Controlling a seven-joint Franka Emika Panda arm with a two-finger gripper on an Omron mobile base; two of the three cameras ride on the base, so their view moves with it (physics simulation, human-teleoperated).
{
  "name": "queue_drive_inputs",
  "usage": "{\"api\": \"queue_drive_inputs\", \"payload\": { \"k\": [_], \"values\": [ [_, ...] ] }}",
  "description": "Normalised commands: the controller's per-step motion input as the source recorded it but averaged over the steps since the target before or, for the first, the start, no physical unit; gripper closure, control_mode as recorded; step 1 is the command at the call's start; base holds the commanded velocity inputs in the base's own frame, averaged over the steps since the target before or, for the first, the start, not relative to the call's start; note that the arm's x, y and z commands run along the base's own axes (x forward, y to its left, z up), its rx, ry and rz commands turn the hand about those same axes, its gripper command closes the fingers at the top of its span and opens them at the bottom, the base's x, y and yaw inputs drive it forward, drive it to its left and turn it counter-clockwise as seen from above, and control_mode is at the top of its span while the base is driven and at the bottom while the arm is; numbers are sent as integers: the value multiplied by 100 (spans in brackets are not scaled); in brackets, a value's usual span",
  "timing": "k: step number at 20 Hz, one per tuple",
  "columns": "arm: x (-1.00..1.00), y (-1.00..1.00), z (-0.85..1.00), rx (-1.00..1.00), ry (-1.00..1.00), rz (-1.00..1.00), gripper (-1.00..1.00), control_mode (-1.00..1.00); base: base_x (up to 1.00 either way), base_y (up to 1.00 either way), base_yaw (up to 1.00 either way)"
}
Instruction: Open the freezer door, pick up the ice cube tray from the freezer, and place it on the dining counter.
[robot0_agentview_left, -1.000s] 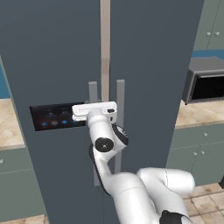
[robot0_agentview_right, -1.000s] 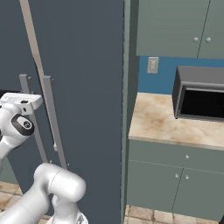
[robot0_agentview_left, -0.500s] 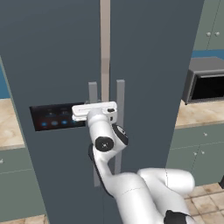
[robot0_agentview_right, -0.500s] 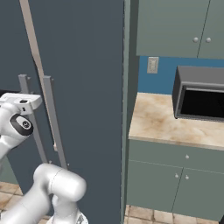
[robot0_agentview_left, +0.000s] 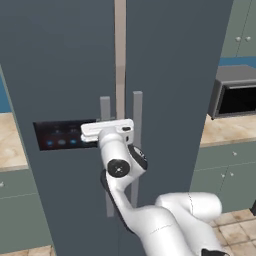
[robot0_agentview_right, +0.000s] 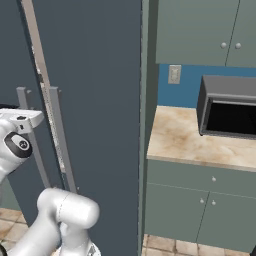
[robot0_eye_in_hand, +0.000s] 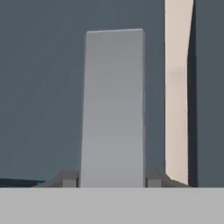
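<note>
hand view: fingertips (robot0_eye_in_hand: 69, 179) flank handle (robot0_eye_in_hand: 113, 109) (touching)

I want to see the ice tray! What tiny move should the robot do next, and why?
Probably keep the claw shut on the freezer door's grey handle and pull it a little further back. The handle stands right between the two fingertips, and the freezer door looks at most barely cracked, so the pull already begun should go on.

Two rear base views sharing freezer door (robot0_agentview_left: 65, 75); hand view close-up.
</note>
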Motion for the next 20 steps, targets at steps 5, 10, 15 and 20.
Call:
{"api": "queue_drive_inputs", "payload": {
  "k": [5, 10, 15, 20],
  "values": [
    [-38, 22, -1, 0, 0, 0, 100, -100, 0, 0, 0],
    [-37, 25, 0, 0, 0, 0, 100, -100, 0, 0, 0],
    [-33, 28, 0, 0, 2, 0, 100, -100, 0, 0, 0],
    [-32, 26, 0, 0, 3, 0, 100, -100, 0, 0, 0]
  ]
}}
